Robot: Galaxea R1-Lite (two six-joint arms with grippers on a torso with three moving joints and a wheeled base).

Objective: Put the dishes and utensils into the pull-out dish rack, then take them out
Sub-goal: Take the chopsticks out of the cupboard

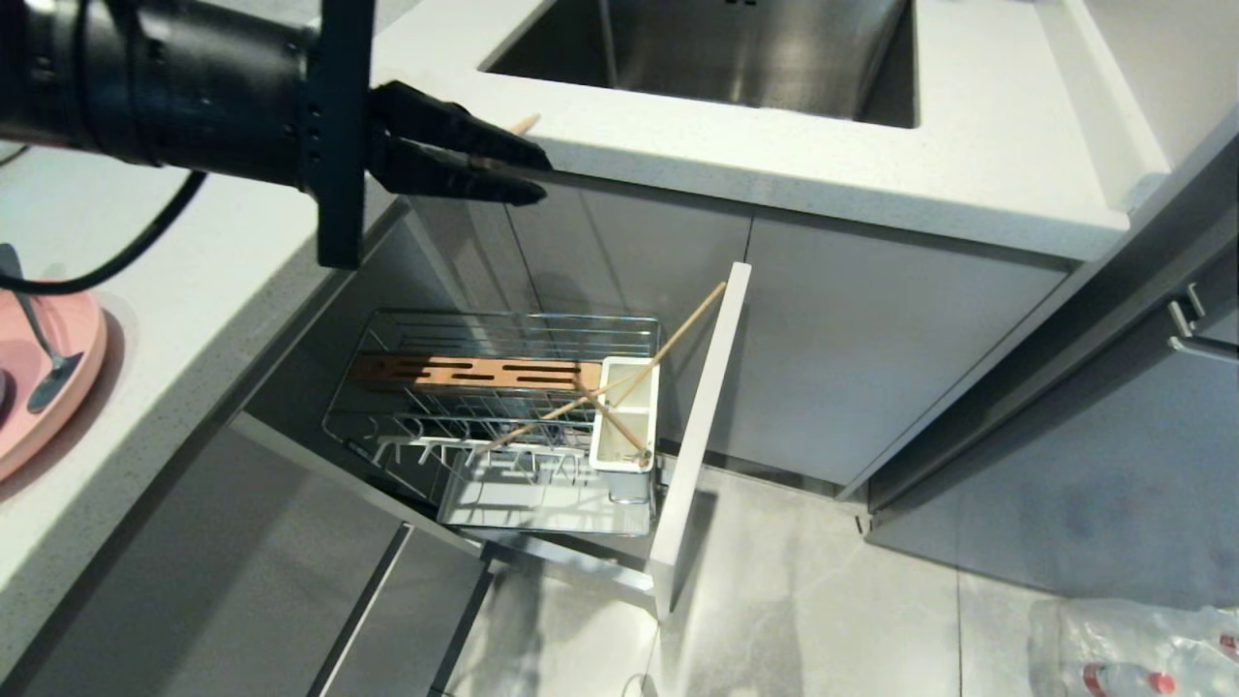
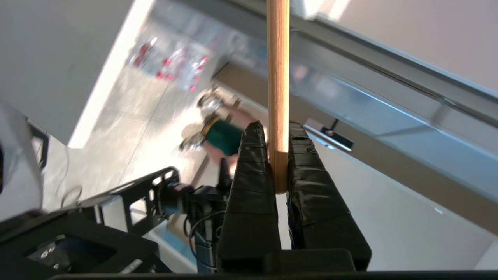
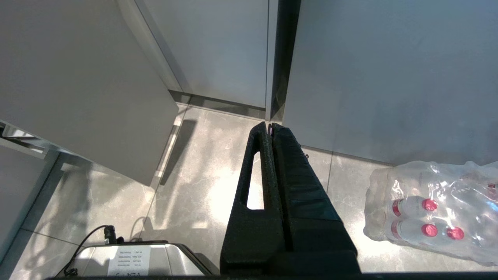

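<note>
Left pincer (image 1: 528, 174): raised at the table's front edge (image 1: 774, 184) near the sink (image 1: 678, 48), clamped on one wooden chopstick (image 2: 277, 97).
Pull-out dish rack (image 1: 503, 416): drawn out below the table; white utensil cup (image 1: 624, 426) at its front corner, holding three crossed chopsticks (image 1: 668, 353).
Pink plate (image 1: 48, 387): on the table's left part.
Right pincer (image 3: 270, 128): closed, empty, above the floor.

Above the pull-out dish rack (image 1: 503, 416), the left gripper (image 1: 528, 174) pinches one chopstick (image 1: 524, 124) near the countertop edge (image 1: 774, 165); three chopsticks (image 1: 619, 382) lean crossed in the rack's white utensil cup (image 1: 627, 416)
</note>
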